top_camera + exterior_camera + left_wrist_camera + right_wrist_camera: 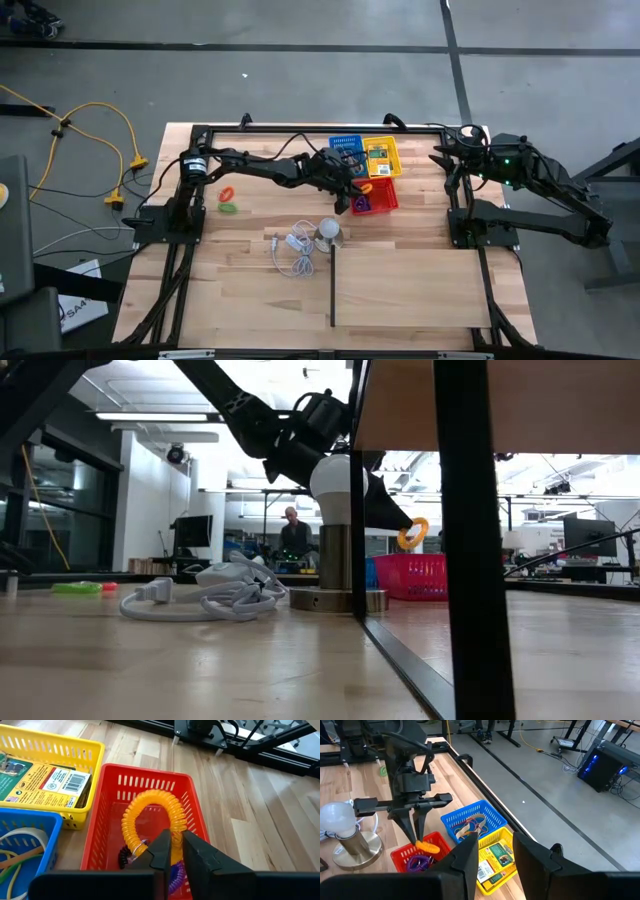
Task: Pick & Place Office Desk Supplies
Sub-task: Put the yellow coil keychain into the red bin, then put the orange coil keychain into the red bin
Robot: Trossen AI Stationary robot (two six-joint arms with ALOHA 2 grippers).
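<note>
My left gripper (175, 851) reaches over the red basket (145, 772) and is shut on an orange coiled ring (150, 810), which also shows in the low view (412, 533). Purple (175, 872) and black (124, 855) rings lie in the red basket. Beside it, the yellow basket (50, 745) holds a yellow-and-green packet (45, 780), and the blue basket (25, 820) holds rubber bands (20, 850). A green ring (228, 208) and a red ring (226, 192) lie on the table at the left. My right gripper (495, 857) waits open at the far right. My left gripper pinches the orange ring between its two fingers at one spot of the coil (176, 831). The fingers come slanting down from the table's left. The ring sticks out past the fingertips above the red basket's opening, clear of its rim.
A white bulb on a silvery base (328, 232) and a coiled white cord (293, 250) sit on the table nearer than the baskets. A dark upright bar (332, 285) edges a raised board (410, 285) at the near right.
</note>
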